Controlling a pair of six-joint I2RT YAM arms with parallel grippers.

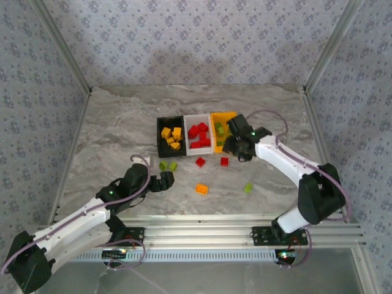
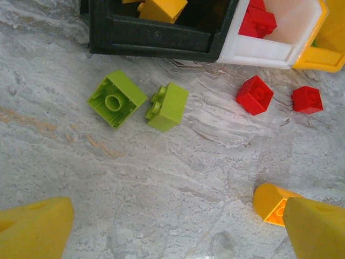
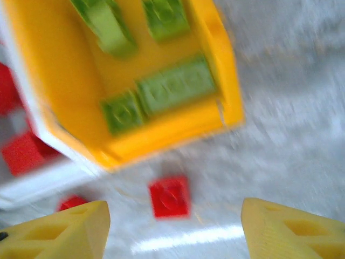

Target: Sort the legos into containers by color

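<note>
For us this one comes down to who's nearer to what. Our left tool (image 2: pixel 172 221) hangs over the desk (image 2: pixel 161 178) with its fingers wide apart and nothing between them. Straight ahead of it sit two loose greens: an upturned green lego (image 2: pixel 116 98) and a tipped green lego (image 2: pixel 168 106) lying on its side, just beside each other and just short of the black bin (image 2: pixel 156 38). Both are squarish, so we don't reckon there's a long axis to line up on, though the tipped one has its studs pointing sideways at its neighbour. Catch is, greens go in the orange-yellow bin (image 3: pixel 223 70), which is at the far end of the row from the left arm, past the white bin (image 2: pixel 259 54). Our right tool (image 3: pixel 172 221) is up by that bin's near end, fingers apart and empty too (view's blurry), with a red lego (image 3: pixel 170 197) on the desk right below it. An orange lego (image 2: pixel 269 202) also lies just beside one left finger. So we'd say left arm takes the green pair, right arm the red one.
</note>
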